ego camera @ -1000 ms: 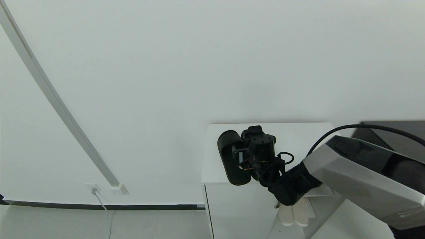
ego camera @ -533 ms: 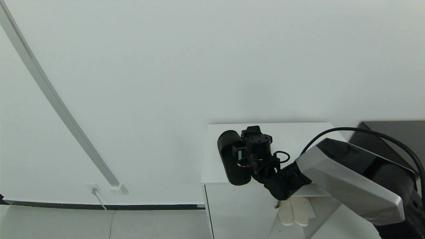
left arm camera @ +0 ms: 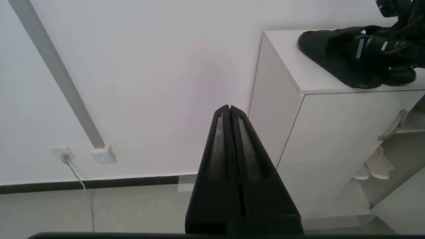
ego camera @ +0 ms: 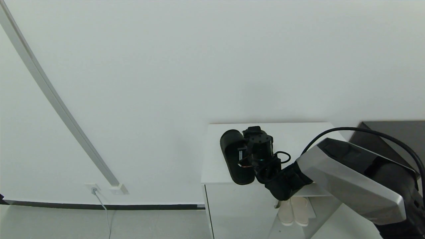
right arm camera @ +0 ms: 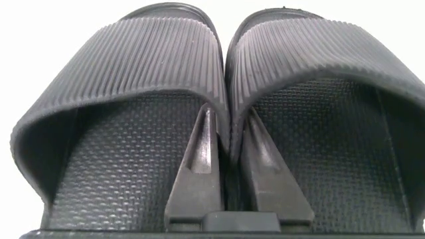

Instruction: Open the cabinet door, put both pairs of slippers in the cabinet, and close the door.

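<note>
On the single white cabinet (ego camera: pixel 298 132) top lie two black slippers (ego camera: pixel 234 159) side by side, long axes running from wall to front edge. The right gripper (right arm camera: pixel 226 133) pinches their adjoining walls. Two white slippers (ego camera: pixel 294 210) sit inside. The left gripper (left arm camera: pixel 230 113) has its jaws pressed together, empty.

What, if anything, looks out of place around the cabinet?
Nothing stands out. The black slippers are side by side atop the cabinet, their inner walls pinched in the right hand; the white slippers sit paired on a shelf inside the open cabinet.
</note>
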### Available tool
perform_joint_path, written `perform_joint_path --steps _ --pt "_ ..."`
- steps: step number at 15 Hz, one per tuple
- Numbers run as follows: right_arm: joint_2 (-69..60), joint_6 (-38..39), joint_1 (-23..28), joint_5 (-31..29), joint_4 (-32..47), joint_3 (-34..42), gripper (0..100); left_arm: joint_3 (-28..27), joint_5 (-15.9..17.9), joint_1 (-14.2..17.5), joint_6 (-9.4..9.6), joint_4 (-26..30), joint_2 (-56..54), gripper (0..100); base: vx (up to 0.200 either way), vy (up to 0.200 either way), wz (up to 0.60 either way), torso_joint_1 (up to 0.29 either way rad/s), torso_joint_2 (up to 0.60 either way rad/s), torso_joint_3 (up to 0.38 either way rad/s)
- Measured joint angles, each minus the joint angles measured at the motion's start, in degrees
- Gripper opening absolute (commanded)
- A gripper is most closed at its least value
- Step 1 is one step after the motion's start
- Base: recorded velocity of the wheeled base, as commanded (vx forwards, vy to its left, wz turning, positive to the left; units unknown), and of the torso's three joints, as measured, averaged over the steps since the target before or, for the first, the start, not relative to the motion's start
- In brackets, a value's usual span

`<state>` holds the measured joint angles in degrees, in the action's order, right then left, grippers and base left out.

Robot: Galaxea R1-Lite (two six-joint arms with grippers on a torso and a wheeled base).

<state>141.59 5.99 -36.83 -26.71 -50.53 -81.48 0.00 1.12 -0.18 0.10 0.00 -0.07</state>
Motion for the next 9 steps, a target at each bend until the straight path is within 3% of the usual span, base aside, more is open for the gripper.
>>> perform_joint_path --steps 3,9 --pt "-7.3 -0.2 -0.9 3.1 -0.7 7.6 0 0.0 0.0 0.0 0.0 0.0 0.0 0 0.0 0.0 0.0 0.0 0.0 0.0" --pt "-31.9 -1.8 -6.7 12.8 -1.1 34.1 0 0.0 0.0 0.0 0.04 0.0 0.0 0 0.0 0.0 0.0 0.0 0.0 0.0"
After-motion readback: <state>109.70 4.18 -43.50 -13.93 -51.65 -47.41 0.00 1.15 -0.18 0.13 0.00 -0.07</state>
